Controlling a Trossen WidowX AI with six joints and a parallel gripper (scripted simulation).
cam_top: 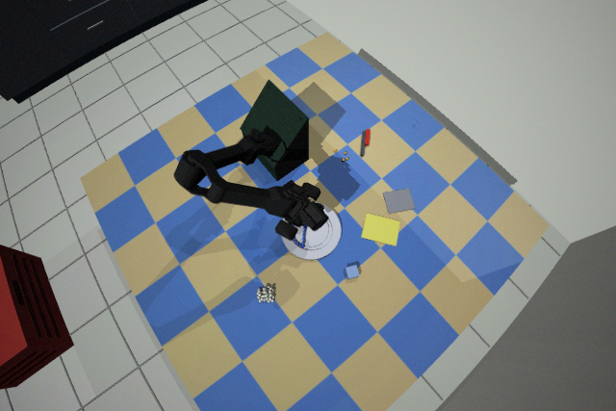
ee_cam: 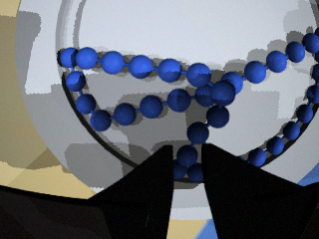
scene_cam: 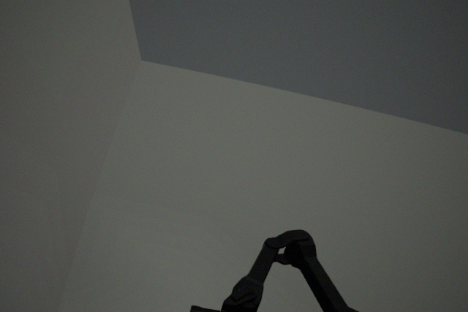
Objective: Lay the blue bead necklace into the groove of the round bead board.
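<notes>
The blue bead necklace lies tangled on the round white bead board. In the wrist view one strand runs along the groove at the right, and other strands cross the flat middle. My gripper is low over the board's far-left edge. Its two black fingers stand close together with a bead of a hanging strand between the tips. In the exterior view only the arm's elbow shows against bare walls.
A dark green box stands behind the arm. A yellow square, a grey square, a small blue cube, a white bead cluster, a red-handled tool and orange beads lie on the checkered mat. A red crate stands far left.
</notes>
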